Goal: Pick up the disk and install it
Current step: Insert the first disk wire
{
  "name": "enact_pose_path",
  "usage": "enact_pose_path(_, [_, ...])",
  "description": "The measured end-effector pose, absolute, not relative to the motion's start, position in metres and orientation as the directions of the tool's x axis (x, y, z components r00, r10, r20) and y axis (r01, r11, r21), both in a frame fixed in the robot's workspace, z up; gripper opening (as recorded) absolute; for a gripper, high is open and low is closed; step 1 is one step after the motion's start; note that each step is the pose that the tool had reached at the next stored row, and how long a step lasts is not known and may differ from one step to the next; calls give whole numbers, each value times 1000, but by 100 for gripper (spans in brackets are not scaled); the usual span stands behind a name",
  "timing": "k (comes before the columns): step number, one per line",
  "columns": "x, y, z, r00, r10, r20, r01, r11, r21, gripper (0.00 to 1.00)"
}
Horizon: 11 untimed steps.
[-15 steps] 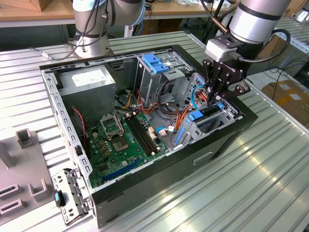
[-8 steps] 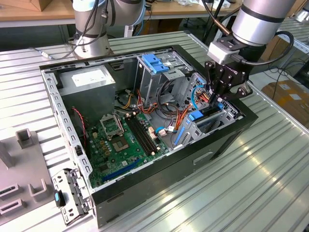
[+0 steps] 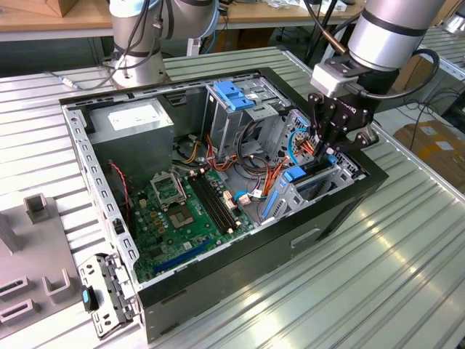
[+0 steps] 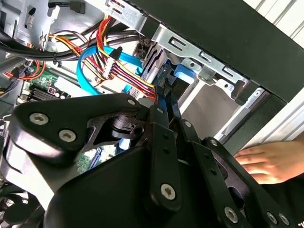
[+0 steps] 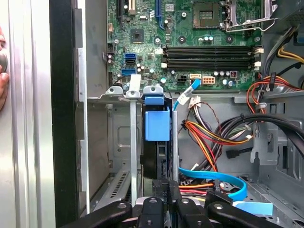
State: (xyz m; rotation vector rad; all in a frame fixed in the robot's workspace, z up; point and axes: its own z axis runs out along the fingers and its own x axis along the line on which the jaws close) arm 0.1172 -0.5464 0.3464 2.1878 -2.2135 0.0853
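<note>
**Disk standing in the drive bay, tool closed on its upper edge**

The black multi-link tool (image 3: 328,142) reaches down into the open black computer case (image 3: 240,254), which lies on the ribbed metal table (image 3: 378,276). Its fingers (image 5: 167,190) are drawn close together, pinching the top edge of the flat black hard drive in its bright blue plastic carrier rail (image 5: 157,124). In the first wrist view this disk stands on edge between the metal walls of the lower drive bay (image 5: 124,142), its blue end tab toward the green motherboard (image 5: 190,28). Picking up appears done, and the disk looks largely slid into its slot; whether it is fully seated cannot be told. The tool has not let go. A person's hand (image 4: 266,161) rests just outside the case wall.
</note>
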Motion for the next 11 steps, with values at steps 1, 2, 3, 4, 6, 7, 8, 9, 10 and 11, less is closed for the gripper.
enact_pose_path(1, [117,-546,346,-12,-998,59,-1000,11,-19,16])
enact_pose_path(2, [117,-546,346,-12,-998,58,-1000,11,-19,16])
enact_pose_path(3, [117,-546,345,-12,-998,58,-1000,11,-19,16])
enact_pose_path(4, [117,-546,345,-12,-998,59,-1000,11,-19,16])
enact_pose_path(6, [117,-546,345,-12,-998,58,-1000,11,-19,16])
enact_pose_path(7, [117,-546,345,-12,-998,58,-1000,11,-19,16])
enact_pose_path(8, [117,-546,345,-12,-998,58,-1000,11,-19,16])
enact_pose_path(9, [117,-546,347,-12,-998,57,-1000,11,-19,16])
enact_pose_path(10, [117,-546,347,-12,-998,57,-1000,11,-19,16])
enact_pose_path(11, [117,-546,347,-12,-998,56,-1000,11,-19,16])
